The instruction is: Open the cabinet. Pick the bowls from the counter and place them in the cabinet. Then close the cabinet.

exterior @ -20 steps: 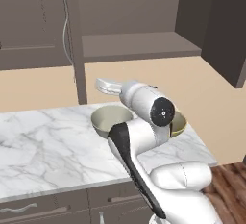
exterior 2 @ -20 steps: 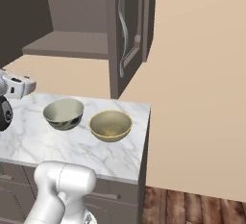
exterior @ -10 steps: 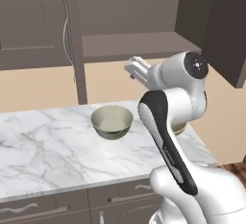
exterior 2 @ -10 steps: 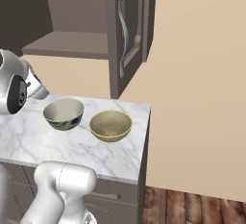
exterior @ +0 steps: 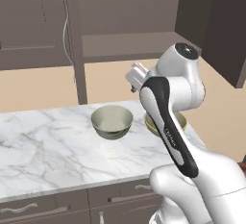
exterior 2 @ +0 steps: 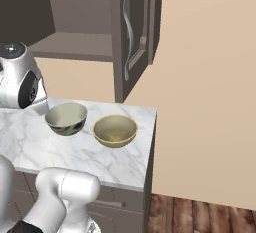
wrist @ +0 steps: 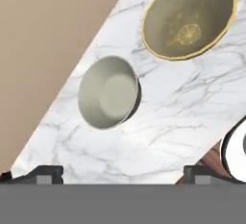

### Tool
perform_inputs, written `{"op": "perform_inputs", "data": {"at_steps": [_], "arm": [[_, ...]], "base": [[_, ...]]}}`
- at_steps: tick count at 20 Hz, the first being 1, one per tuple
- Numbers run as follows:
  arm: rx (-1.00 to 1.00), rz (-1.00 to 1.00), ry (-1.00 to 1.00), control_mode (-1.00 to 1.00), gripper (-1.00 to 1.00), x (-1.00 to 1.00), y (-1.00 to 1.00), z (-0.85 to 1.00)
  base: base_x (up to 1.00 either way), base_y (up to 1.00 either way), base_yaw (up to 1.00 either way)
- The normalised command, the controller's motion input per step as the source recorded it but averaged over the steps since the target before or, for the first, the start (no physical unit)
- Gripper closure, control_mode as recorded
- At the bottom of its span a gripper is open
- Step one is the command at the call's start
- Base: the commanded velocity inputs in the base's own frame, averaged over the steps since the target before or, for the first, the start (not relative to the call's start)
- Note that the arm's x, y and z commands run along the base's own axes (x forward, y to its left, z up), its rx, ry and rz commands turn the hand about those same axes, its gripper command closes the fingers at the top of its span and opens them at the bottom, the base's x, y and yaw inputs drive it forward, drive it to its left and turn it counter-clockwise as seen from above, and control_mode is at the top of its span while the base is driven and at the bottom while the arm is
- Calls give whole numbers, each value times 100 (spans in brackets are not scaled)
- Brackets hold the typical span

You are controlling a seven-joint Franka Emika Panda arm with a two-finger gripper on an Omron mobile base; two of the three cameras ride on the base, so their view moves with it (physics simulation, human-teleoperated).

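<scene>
The arm has swung up and rightward, carrying the hand (exterior: 137, 76) above the counter (exterior: 43, 155), jaws spread, empty. With the cabinet (exterior 2: 131, 32) open, both bowls wait near the counter's right end: grey-cream bowl (wrist: 108, 92), mustard bowl (wrist: 189, 17).

Tan wall (exterior 2: 205, 77); wood floor (exterior 2: 200, 214); low drawers (exterior: 43, 208) below.

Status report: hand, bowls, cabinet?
Hand open, empty, above counter. Grey bowl and yellow bowl both on counter, apart. Cabinet open. Nothing blocks.
</scene>
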Motion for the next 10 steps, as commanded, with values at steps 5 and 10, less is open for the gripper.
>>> {"op": "perform_inputs", "data": {"at_steps": [5,10], "arm": [[8,-24,18,-100,-100,0,0,-66],[5,-29,0,-100,-100,0,6,-76]], "base": [[0,0,0],[0,0,0]]}}
